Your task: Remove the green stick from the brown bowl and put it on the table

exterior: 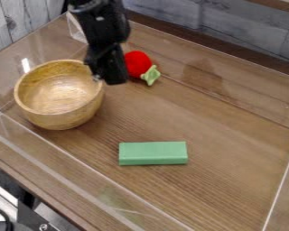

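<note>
Claw: the black claw [113,76] has its jaws pressed together with nothing between them; it points steeply down beside the far right rim of the bowl, apparently touching nothing.
Green stick: a flat, matte green rectangular bar [153,152] lying on the table, near and to the right of the bowl, well apart from the claw.
Brown bowl: round, light wooden bowl [59,94] with visible grain, at the left.
Red object: a small, rounded red thing with a green leafy bit [140,66], just right of the claw, partly hidden by it.
Table: dark wood-grain table [219,117].
Barrier: clear plastic walls [62,180] edge the table on the near and right sides.
</note>
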Controlling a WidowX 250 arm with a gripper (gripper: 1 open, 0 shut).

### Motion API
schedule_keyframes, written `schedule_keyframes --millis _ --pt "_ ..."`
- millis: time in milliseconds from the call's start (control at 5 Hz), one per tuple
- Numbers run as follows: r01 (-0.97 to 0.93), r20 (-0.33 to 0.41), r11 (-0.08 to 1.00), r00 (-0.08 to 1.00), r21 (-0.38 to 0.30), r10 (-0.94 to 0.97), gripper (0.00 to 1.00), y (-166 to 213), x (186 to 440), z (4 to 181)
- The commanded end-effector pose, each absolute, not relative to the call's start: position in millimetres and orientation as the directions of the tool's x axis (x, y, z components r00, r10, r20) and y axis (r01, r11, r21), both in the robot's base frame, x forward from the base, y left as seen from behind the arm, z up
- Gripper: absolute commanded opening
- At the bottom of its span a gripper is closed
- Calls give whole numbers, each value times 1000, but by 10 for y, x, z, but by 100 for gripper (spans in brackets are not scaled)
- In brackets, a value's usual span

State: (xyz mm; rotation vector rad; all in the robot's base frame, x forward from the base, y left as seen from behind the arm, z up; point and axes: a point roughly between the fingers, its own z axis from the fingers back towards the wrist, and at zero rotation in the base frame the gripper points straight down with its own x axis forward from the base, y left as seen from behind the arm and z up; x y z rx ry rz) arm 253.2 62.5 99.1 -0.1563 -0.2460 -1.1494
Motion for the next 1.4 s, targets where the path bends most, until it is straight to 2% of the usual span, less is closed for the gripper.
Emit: schedule_keyframes --millis 0,200,600,1000,1200 --pt "928 278 370 344 47 -897 100 707 2637 1096" --pt "942 290 333 310 32 -905 100 672 2681 1005" --pt "939 310 344 321 22 -895 100 652 2811 940" --pt "963 332 271 253 8 -909 100 718 2767 1114" --pt "965 345 263 249 -5 -905 100 594 2691 1108"
